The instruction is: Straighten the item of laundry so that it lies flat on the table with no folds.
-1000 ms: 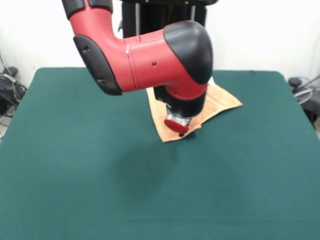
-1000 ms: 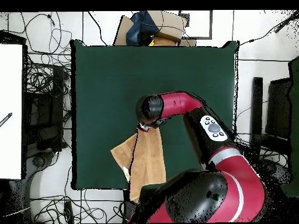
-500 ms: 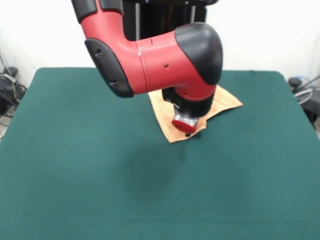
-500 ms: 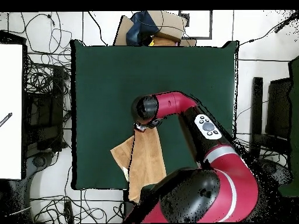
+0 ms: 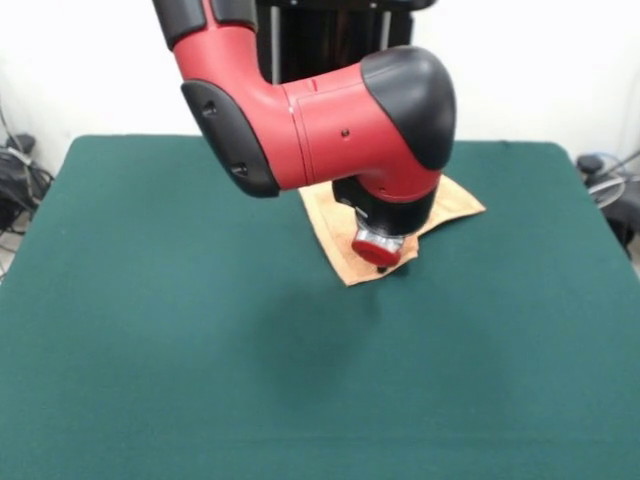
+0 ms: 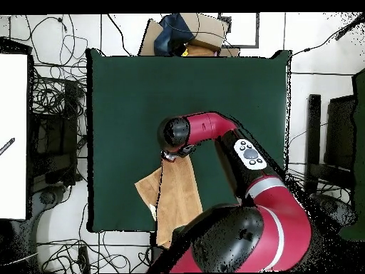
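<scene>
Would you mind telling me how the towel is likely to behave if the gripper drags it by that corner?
The towel will probably drape limply, since it already lies folded. It looks light, so it should trail along, though the felt-like table may grip it and cause bunching.

Bare table (image 5: 180, 350) all round the towel (image 5: 335, 225) (arm (image 5: 330, 130) overhanging it).

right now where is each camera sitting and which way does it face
Front view: sits across the table, facing the robot's pedestal; the red and black arm comes down from the top, its hand over the towel.
Overhead view: sits above, looking straight down, robot base at the bottom; arm reaches up the picture to the towel.
Both views share the green table, towel and arm.
</scene>
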